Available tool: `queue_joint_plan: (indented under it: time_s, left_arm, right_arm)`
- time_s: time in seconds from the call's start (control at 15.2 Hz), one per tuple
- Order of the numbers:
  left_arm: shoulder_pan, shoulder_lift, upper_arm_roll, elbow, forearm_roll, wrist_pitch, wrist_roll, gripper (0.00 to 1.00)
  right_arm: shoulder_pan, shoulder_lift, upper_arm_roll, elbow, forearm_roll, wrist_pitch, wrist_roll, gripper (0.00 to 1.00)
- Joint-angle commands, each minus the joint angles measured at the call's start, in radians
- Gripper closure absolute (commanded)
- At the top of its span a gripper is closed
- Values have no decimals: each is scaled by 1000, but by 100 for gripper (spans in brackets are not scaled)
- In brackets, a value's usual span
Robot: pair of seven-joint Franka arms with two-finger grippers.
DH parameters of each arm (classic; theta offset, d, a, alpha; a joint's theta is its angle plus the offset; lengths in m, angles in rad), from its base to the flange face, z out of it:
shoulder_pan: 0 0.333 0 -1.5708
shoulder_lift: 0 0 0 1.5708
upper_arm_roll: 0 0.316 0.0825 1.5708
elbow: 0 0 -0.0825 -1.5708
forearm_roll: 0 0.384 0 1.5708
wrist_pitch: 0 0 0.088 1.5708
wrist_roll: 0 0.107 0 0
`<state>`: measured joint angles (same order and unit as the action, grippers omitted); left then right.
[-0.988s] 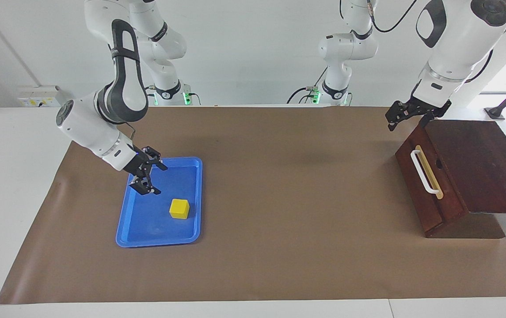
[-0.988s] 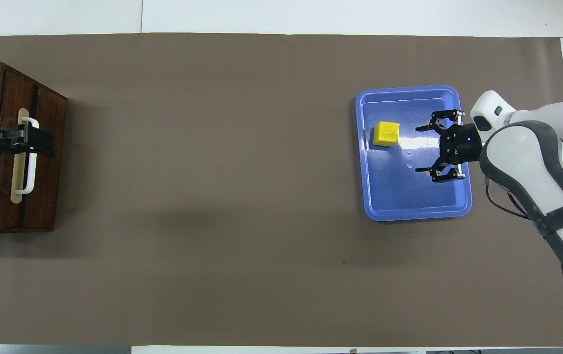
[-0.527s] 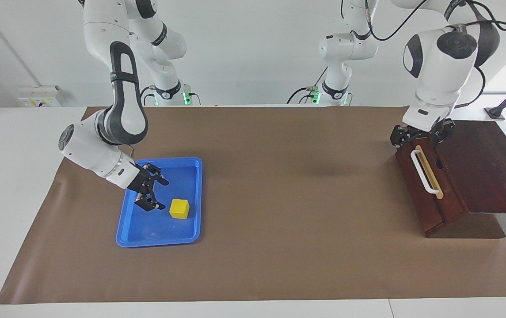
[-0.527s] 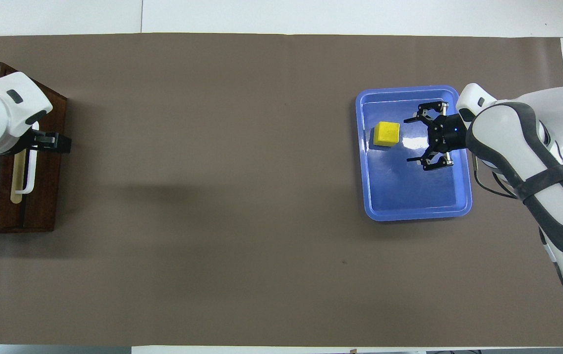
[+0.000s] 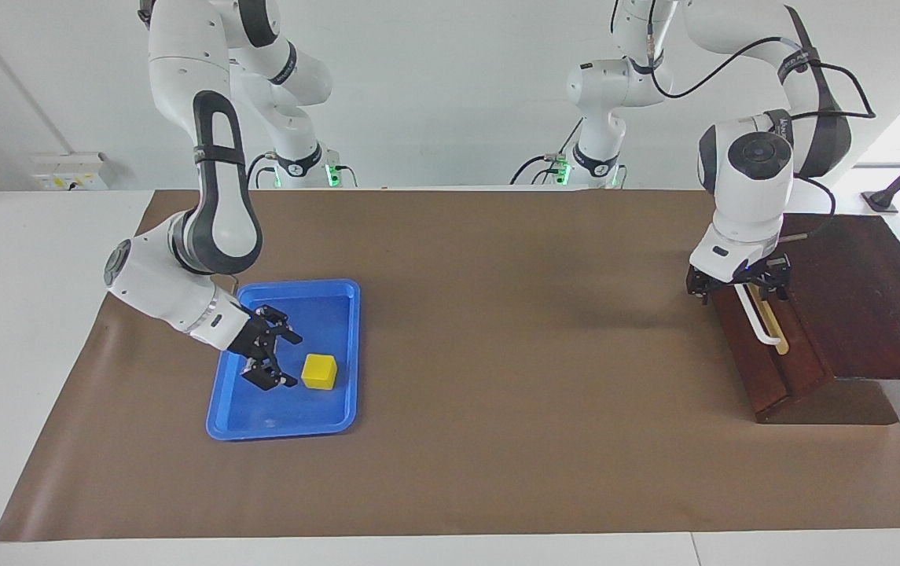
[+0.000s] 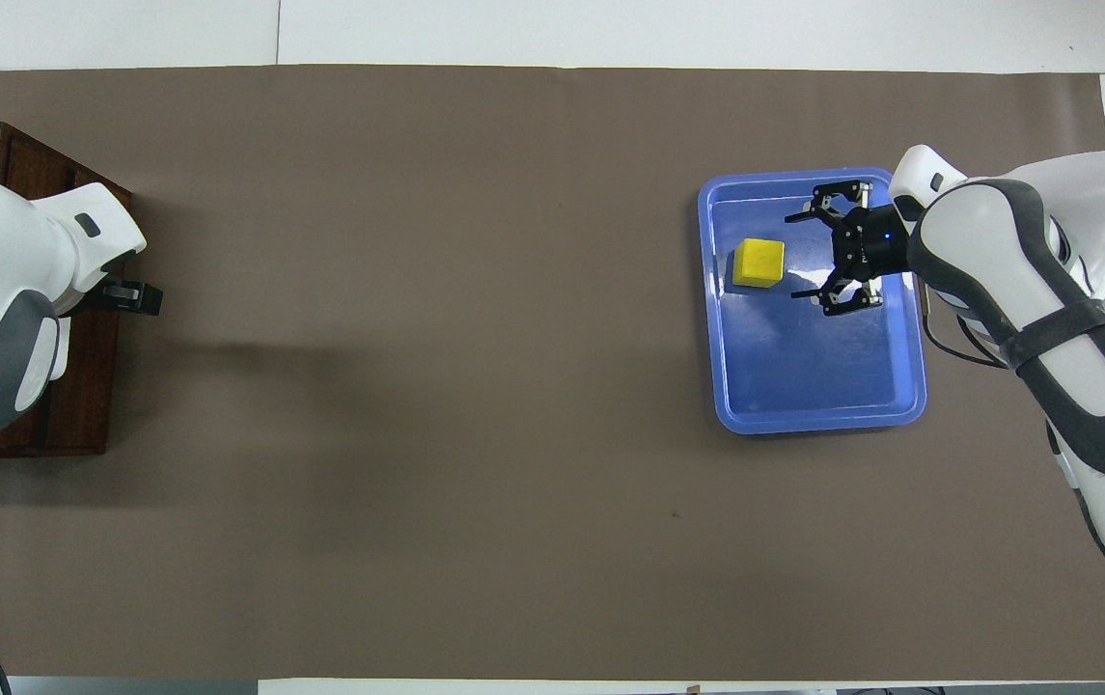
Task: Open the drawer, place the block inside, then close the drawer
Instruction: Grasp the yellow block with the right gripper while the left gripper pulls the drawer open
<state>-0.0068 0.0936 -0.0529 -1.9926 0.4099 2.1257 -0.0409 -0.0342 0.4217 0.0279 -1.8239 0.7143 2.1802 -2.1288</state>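
The yellow block (image 5: 319,371) (image 6: 759,263) lies in a blue tray (image 5: 284,428) (image 6: 817,423). My right gripper (image 5: 273,360) (image 6: 796,256) is low in the tray right beside the block, open, its jaws turned toward the block with nothing between them. The drawer (image 5: 780,369) of the dark wooden box (image 5: 866,299) is closed. My left gripper (image 5: 739,292) (image 6: 127,296) is just above the middle of the white handle (image 5: 762,326), open, not yet around the bar. In the overhead view the left arm hides most of the drawer.
A brown mat (image 5: 497,330) covers the table between the tray at the right arm's end and the box at the left arm's end. A dark stand (image 5: 882,200) sits on the white tabletop by the box.
The right gripper slid lower and closer to the block, staying open. The left gripper came down from beside the box's top edge to just above the handle's middle.
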Motion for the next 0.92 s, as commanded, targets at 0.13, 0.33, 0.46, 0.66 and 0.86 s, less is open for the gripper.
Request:
queue_joint_plan:
  time_s: [0.13,0.33,0.46,0.66,0.86]
  left_arm:
    - [33,-6,-4,-66,27,78,-17,0]
    - [42,-5,-5,-80,27,95,-16,0]
    - [65,-2,-5,-80,27,112,-14,0]
    - [50,12,-10,-86,26,138,-33,0]
    - [-25,14,-12,-83,20,137,-155,0]
  right_arm:
    - [22,17,0,1,31,1,-63,0]
    - [23,15,0,-21,31,16,-85,0]
    - [22,23,0,-25,34,36,-97,0]
    - [22,28,0,-25,36,44,-89,0]
    - [23,28,0,-28,40,46,-89,0]
